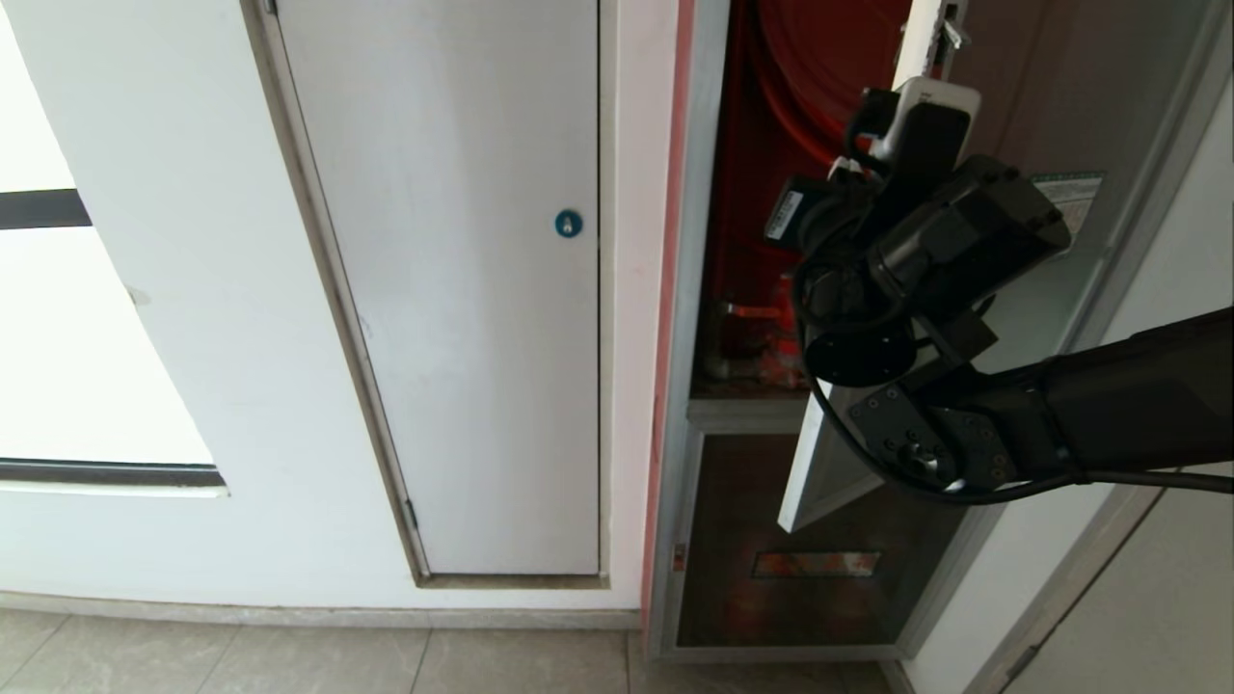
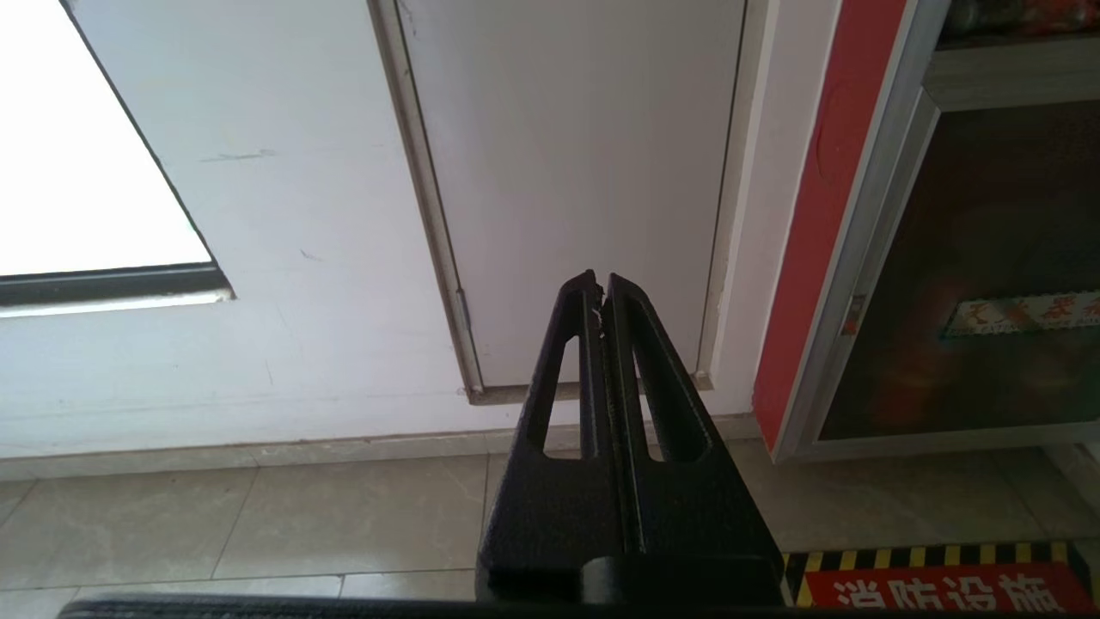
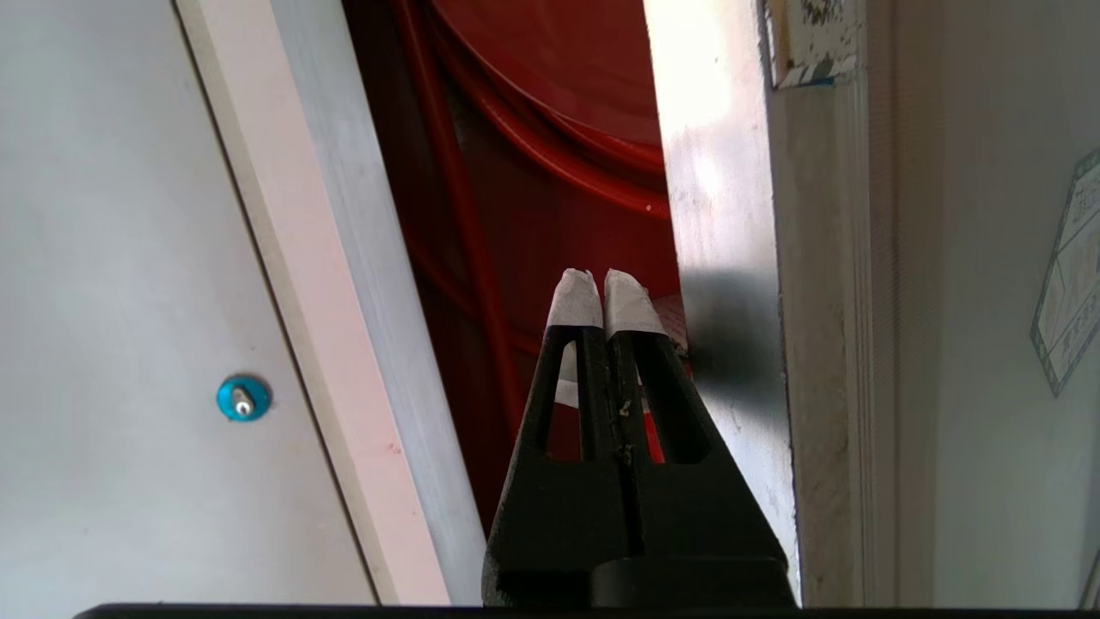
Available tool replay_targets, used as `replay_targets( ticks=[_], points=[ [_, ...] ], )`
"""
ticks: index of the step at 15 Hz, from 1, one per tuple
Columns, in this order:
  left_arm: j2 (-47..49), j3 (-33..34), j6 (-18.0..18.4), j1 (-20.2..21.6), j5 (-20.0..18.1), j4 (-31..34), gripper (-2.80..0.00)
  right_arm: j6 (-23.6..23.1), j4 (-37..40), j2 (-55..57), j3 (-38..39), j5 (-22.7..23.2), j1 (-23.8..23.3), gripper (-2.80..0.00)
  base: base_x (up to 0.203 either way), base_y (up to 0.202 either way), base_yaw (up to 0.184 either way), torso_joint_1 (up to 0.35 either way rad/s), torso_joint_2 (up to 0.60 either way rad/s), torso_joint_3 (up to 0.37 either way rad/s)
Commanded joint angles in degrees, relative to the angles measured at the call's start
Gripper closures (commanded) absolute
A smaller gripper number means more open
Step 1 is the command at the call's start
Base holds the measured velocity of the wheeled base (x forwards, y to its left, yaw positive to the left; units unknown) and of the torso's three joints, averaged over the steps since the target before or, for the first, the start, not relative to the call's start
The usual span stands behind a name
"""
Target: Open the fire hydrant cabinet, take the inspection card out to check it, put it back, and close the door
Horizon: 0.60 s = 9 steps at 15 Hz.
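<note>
Beside the door edge, right tool pinched together, empty; red cabinet interior beyond.

The fire hydrant cabinet stands at three o'clock of the plain panel, whose round lock sits by the panel's three o'clock edge. The door hangs ajar at the cabinet's three o'clock side, its free edge swung out toward us. The hose reel lies inside, behind that gap. The right claw sits in the gap, just beside the door's edge. A lower pane lies at six o'clock beneath the opening, above the floor.
</note>
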Motion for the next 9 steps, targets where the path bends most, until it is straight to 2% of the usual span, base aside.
replay_targets(
  ticks=[1, 9],
  points=[
    [0.0, 0.7, 0.0, 0.0, 0.0, 0.0, 0.00, 0.0, -0.5, -0.9, 0.3, -0.4, -0.5, 0.00, 0.000, 0.000, 0.000, 0.000, 0.00, 0.000],
    [0.0, 0.7, 0.0, 0.0, 0.0, 0.0, 0.00, 0.0, -0.5, -3.6, 3.9, -0.5, -1.1, 0.00, 0.000, 0.000, 0.000, 0.000, 0.00, 0.000]
  ],
)
